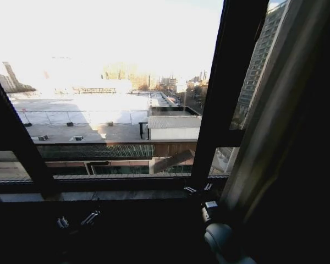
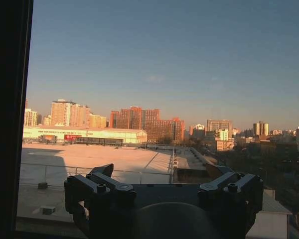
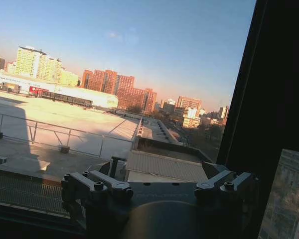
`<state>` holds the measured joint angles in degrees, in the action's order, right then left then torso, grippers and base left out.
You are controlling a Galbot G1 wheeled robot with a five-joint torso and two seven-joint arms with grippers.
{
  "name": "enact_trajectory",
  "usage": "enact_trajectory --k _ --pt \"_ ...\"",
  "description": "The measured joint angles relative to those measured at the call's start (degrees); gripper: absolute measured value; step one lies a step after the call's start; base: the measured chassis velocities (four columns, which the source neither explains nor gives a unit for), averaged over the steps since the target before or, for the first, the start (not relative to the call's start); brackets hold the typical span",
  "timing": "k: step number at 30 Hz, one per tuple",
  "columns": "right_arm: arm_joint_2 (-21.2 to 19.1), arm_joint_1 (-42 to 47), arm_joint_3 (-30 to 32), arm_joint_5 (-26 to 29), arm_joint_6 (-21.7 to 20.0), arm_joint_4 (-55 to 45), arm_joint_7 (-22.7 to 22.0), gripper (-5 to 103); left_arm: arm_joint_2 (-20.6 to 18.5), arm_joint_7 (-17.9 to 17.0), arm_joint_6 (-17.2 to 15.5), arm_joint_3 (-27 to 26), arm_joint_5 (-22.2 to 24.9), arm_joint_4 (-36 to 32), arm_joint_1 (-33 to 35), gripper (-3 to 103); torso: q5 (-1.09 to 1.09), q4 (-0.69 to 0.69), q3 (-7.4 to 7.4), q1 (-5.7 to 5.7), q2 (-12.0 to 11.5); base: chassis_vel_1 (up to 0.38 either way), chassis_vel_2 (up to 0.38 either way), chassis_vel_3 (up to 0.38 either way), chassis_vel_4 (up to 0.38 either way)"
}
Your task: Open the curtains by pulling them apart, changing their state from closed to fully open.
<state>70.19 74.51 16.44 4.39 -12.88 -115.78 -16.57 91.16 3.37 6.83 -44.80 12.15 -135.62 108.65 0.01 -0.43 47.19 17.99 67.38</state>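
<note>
Left gripper (image 2: 163, 186) jaws spread, empty, right gripper (image 3: 162, 185) alike

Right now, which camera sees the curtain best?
The head view: the curtain hangs bunched at the window's right side, beside the black frame bar. In the wrist views I can't make out any curtain fabric, just city through glass.

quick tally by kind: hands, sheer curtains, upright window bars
hands: 2, left hand and right hand, both open
curtain: 1, gathered at the right
upright bars: 2
total: 5
</note>
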Motion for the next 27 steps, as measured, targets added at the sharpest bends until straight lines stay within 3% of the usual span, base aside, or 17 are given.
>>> enact_trajectory --k 27 --pt "0.12 -0.19 -0.49 -0.54 0.17 1.06 0.0 100 -0.01 0.06 0.17 0.29 -0.2 0.34 0.03 100 0.0 0.0 0.0 0.0 0.0 0.318 0.385 -0.327 -0.39"
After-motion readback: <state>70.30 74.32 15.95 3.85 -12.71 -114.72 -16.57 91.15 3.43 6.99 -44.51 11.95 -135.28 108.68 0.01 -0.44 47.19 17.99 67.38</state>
